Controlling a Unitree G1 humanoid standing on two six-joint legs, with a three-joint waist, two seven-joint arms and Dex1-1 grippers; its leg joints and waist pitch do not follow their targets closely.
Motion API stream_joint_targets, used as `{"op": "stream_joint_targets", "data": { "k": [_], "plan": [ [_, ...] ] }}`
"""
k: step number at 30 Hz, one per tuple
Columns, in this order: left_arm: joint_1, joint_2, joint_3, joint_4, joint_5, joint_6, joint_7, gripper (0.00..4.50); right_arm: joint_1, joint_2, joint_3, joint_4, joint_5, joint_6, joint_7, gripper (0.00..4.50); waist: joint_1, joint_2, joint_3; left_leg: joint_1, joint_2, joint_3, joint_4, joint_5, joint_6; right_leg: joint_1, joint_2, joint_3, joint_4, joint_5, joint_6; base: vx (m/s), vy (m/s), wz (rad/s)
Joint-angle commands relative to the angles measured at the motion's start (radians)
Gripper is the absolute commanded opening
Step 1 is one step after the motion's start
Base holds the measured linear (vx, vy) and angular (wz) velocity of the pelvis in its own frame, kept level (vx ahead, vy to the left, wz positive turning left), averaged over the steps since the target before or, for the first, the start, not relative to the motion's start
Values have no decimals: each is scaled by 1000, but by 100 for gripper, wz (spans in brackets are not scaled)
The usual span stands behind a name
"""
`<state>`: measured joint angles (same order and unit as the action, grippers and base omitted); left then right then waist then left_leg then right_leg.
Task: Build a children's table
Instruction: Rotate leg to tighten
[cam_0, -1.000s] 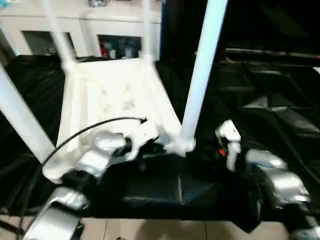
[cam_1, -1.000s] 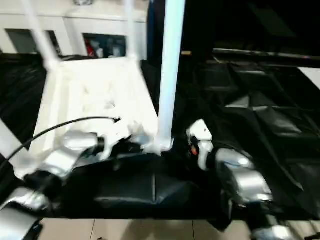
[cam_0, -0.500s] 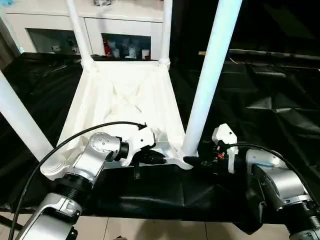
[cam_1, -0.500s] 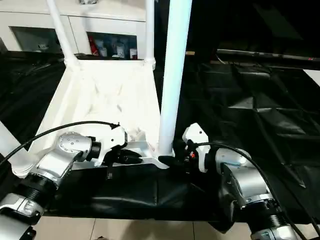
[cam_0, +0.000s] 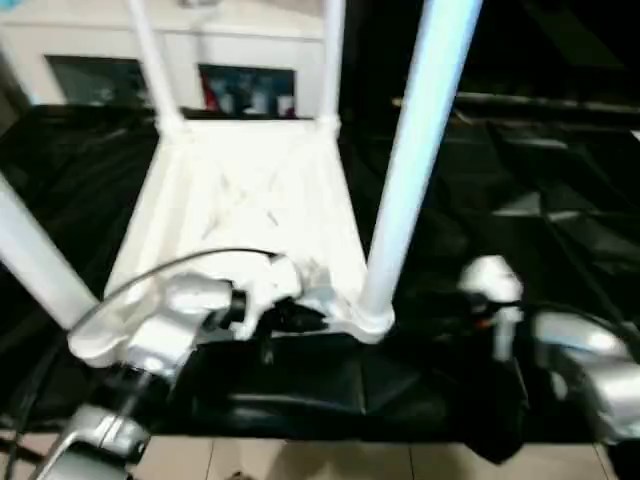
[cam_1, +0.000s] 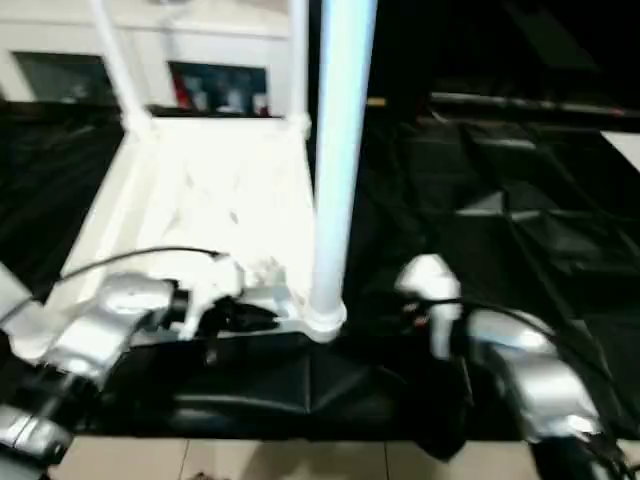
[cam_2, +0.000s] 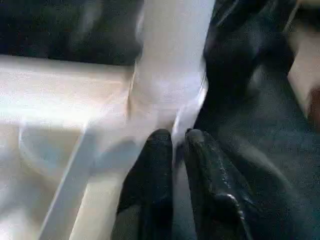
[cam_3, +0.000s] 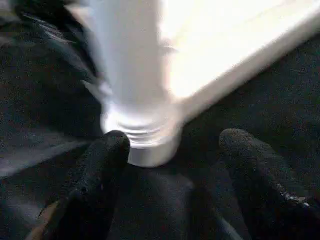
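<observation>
On a black cloth-covered table (cam_0: 560, 230), the children's table lies upside down: the white tabletop (cam_0: 250, 200) rests ribbed side up, and four white legs rise from its corner sockets. All places here are given from the near right leg (cam_0: 410, 170), the thick tube closest to the robot.

Far to the left of that leg, another near leg (cam_0: 40, 265) leans out of its corner. Closer in, the left gripper (cam_2: 174, 145) sits at the tabletop's near edge, just left of the leg's socket (cam_0: 368, 318). Its two black fingers (cam_2: 155, 165) stand narrow, almost together, with a thin white edge of the tabletop between their tips; whether they truly pinch it cannot be told. Behind the leg stand the two far legs and a white cabinet (cam_0: 150, 60).

Just right of the leg, the right gripper (cam_3: 175, 150) stands partly open and holds nothing, its fingers either side of the leg's threaded collar (cam_3: 145, 140) but apart from it.

Risks, as a judgement: threads show above the socket, so the leg may not be fully seated and could wobble or tip. If the left gripper's narrow hold slips, the tabletop may slide on the cloth. A right gripper closing off-centre could push the leg aslant.
</observation>
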<state>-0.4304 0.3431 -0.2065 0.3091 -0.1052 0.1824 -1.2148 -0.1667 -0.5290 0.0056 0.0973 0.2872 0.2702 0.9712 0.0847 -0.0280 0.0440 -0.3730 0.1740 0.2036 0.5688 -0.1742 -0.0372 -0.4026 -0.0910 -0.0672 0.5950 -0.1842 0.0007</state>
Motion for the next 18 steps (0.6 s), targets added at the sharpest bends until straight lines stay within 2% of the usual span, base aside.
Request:
{"op": "stream_joint_targets", "data": {
  "k": [1,3,6,7,10,11,12,14,15,16,17,18],
  "plan": [
    [0,8,29,-56,-37,24,1,100,-16,13,-38,-5,19,-13,-50,325,1,-7,-55,13,62,-26,-60,-220,55,43,-62,46,-73,-233,-222,0,0,0],
    [17,16,67,-119,-79,60,16,101,-1,34,-59,-39,54,17,-72,325,0,-7,-52,17,63,-27,-61,-239,46,43,-63,48,-74,-258,-213,0,0,0],
    [29,16,112,-166,-107,88,54,127,28,32,-41,-80,57,31,-60,325,1,-4,-52,17,63,-27,-61,-241,43,44,-59,48,-73,-254,-202,0,0,0],
    [34,16,123,-175,-109,93,68,127,35,32,-38,-88,56,30,-59,325,2,-1,-52,17,64,-28,-61,-239,42,44,-59,48,-72,-243,-202,0,0,0],
    [59,12,159,-197,-60,80,204,157,53,60,-46,-102,49,28,-103,325,0,-2,-52,15,61,-28,-60,-234,44,44,-57,47,-72,-225,-195,0,0,0],
    [69,-6,183,-198,-32,74,292,174,58,76,-48,-111,41,29,-133,325,-1,0,-53,14,62,-28,-60,-237,41,44,-57,47,-72,-229,-191,0,0,0],
    [97,-59,243,-214,0,61,459,174,67,114,-51,-123,0,10,-226,325,-4,9,-52,15,63,-30,-61,-247,30,43,-55,47,-74,-231,-187,0,0,0],
    [137,-108,280,-249,-13,30,523,189,73,159,-67,-129,-20,5,-313,325,-6,7,-53,13,61,-31,-61,-251,20,46,-57,45,-78,-247,-179,0,0,0],
    [137,-108,280,-249,-13,30,523,193,73,159,-67,-129,-20,5,-313,325,-6,5,-53,15,59,-29,-60,-257,18,42,-56,46,-83,-265,-171,0,0,0],
    [177,-140,293,-289,-19,9,555,193,79,199,-86,-139,-28,1,-388,325,-4,9,-53,16,58,-31,-61,-262,18,42,-55,45,-83,-273,-165,0,0,0],
    [191,-151,296,-302,-12,0,573,219,82,214,-93,-145,-28,-4,-411,325,-8,8,-52,13,61,-31,-64,-271,15,41,-52,47,-83,-252,-160,0,0,0],
    [226,-182,306,-332,11,-17,632,219,93,252,-106,-165,-29,-8,-467,325,-6,15,-54,16,59,-32,-64,-274,14,41,-51,46,-82,-254,-156,0,0,0]
  ]
}}
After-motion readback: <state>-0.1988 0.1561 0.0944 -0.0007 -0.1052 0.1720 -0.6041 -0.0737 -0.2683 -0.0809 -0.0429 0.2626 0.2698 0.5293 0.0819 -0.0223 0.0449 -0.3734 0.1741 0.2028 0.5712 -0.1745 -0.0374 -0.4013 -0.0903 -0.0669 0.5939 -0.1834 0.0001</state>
